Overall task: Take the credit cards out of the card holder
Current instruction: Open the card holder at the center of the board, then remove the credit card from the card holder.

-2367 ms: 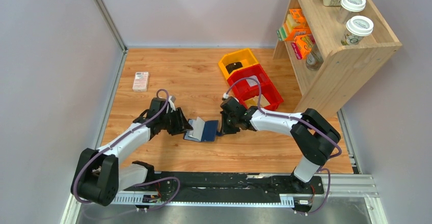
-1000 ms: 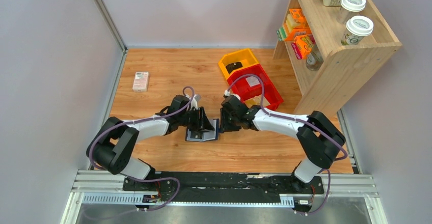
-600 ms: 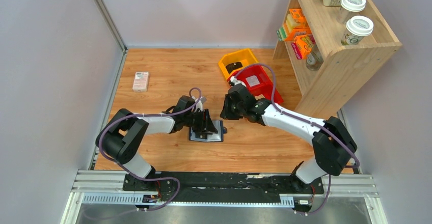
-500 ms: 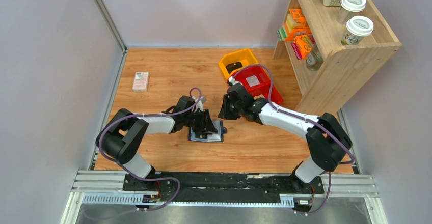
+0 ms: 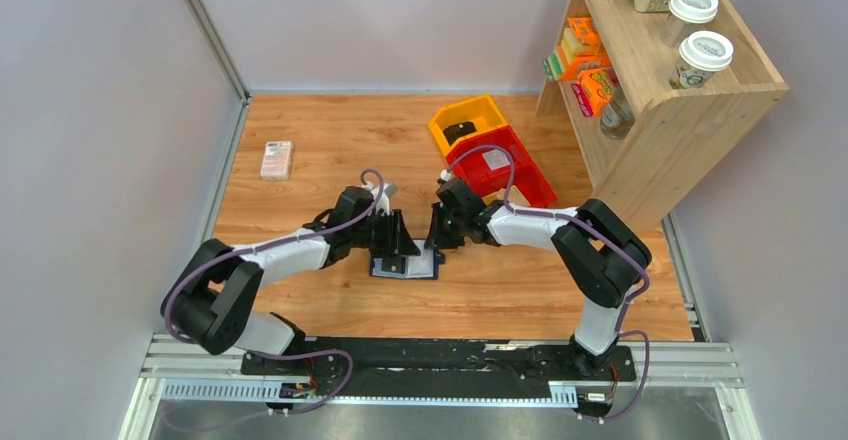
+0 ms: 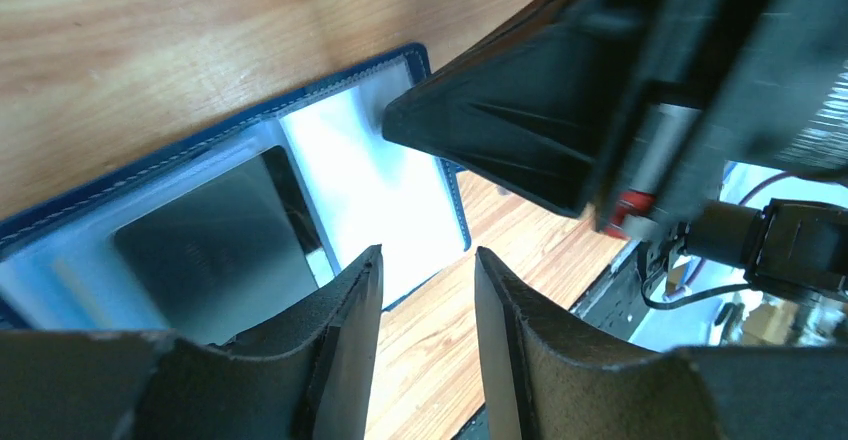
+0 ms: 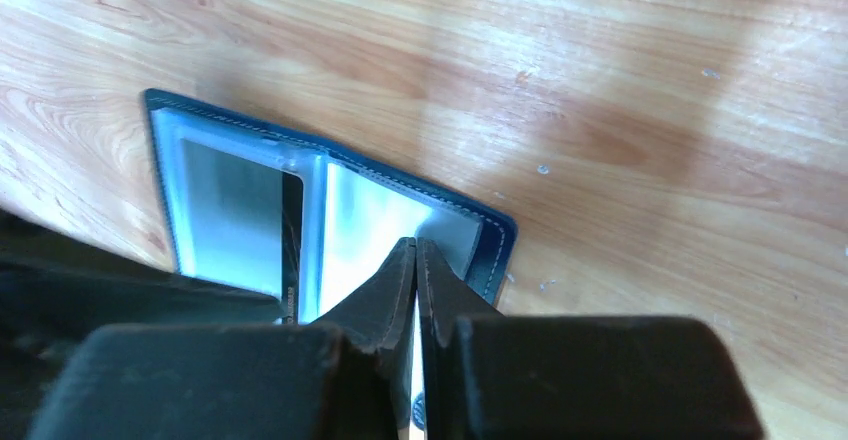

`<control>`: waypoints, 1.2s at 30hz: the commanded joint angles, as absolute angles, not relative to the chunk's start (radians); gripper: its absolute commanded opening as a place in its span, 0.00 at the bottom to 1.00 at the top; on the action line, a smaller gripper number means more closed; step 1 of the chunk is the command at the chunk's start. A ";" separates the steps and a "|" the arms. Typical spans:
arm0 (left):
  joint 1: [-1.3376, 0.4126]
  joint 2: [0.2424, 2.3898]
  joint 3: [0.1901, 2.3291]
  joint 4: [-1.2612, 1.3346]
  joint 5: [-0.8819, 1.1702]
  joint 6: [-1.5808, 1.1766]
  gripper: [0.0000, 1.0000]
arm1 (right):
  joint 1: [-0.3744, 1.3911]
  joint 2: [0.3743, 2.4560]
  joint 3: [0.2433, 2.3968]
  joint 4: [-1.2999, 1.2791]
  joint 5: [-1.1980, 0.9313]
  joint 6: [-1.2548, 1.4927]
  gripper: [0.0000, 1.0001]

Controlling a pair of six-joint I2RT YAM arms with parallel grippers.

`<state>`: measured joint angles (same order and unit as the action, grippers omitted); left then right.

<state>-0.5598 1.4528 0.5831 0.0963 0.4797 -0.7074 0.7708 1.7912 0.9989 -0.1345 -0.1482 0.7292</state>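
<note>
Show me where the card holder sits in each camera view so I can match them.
Top external: card holder lies open at centre, between the left gripper and the right gripper.
Left wrist: left and centre, beyond the left gripper.
Right wrist: centre-left, lying open.
Shared landmark: the right gripper, tips on the holder's pale pocket.

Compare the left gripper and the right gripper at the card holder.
Left gripper: fingers apart, a gap between them; right gripper: fingers closed tip to tip. The left gripper reaches the card holder from its left side, the right gripper from its right. Both point down at the open holder's clear pockets.
</note>
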 commanded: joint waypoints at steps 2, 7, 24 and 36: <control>-0.511 1.342 0.586 -0.029 0.373 -0.614 0.47 | 0.762 1.821 0.970 -0.086 -0.153 0.721 0.06; -0.437 1.347 0.575 -0.107 0.339 -0.583 0.44 | 0.762 1.812 0.974 -0.089 -0.155 0.707 0.06; -0.433 1.327 0.499 -0.212 0.210 -0.601 0.24 | 0.767 1.773 0.971 0.046 -0.259 0.773 0.09; -0.433 1.325 0.459 -0.204 0.204 -0.630 0.17 | 0.799 1.813 0.922 0.195 -0.327 0.873 0.20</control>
<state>-0.4313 1.3041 0.5148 -0.1024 0.2546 -0.6327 0.7864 1.7996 0.9447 0.0921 -0.2920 0.8181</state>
